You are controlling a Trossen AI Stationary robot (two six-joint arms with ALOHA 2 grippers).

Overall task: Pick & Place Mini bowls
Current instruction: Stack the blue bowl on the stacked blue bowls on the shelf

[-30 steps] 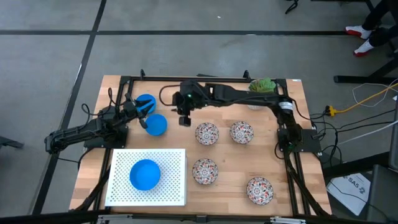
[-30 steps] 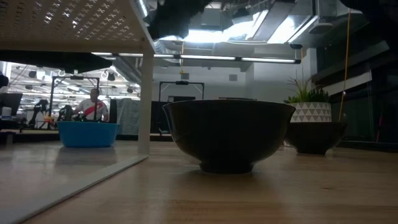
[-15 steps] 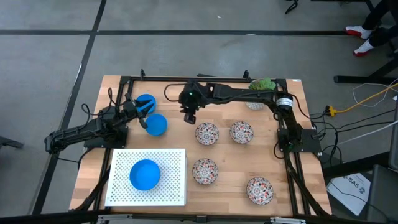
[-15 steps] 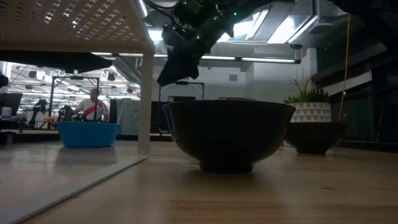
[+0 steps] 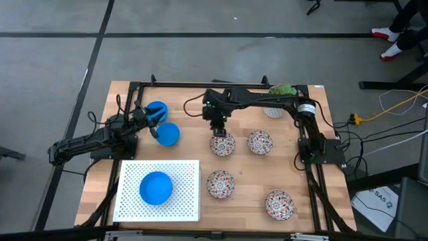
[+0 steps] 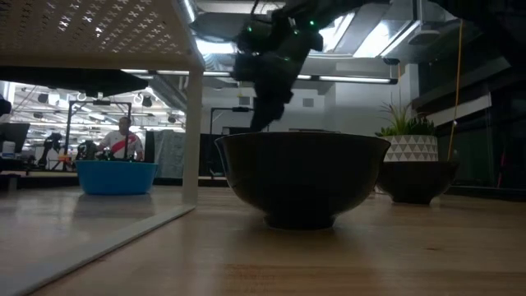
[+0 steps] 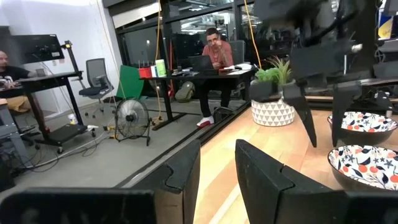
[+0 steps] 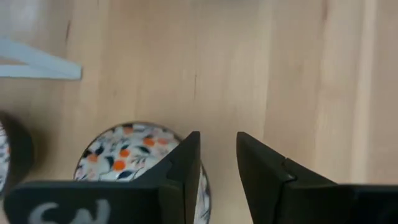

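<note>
Four white floral mini bowls stand on the table's right half (image 5: pixel 223 144), (image 5: pixel 259 142), (image 5: pixel 220 184), (image 5: pixel 279 204). Two blue bowls sit at far left (image 5: pixel 157 110), (image 5: pixel 168 134), and a third (image 5: pixel 156 187) rests on the white perforated rack. My right gripper (image 5: pixel 217 128) (image 8: pixel 217 158) is open and points down. It hovers just beyond the far rim of the far-left floral bowl (image 8: pixel 121 149), touching nothing. In the low view it (image 6: pixel 261 122) hangs behind the dark near bowl (image 6: pixel 300 177). My left gripper (image 5: pixel 152 125) (image 7: pixel 217 163) waits open between the two blue bowls.
The white perforated rack (image 5: pixel 190 201) stands on legs (image 6: pixel 193 136) at the near left. A white pot with a green plant (image 5: pixel 281 94) sits at the far right edge, close to the right arm. Bare wood lies between the blue bowls and the floral bowls.
My right gripper has travelled toward the table's right and come down, from the bare wood beside the blue bowls to just above the far-left floral bowl. Its fingers point down throughout. No bowl has moved.
</note>
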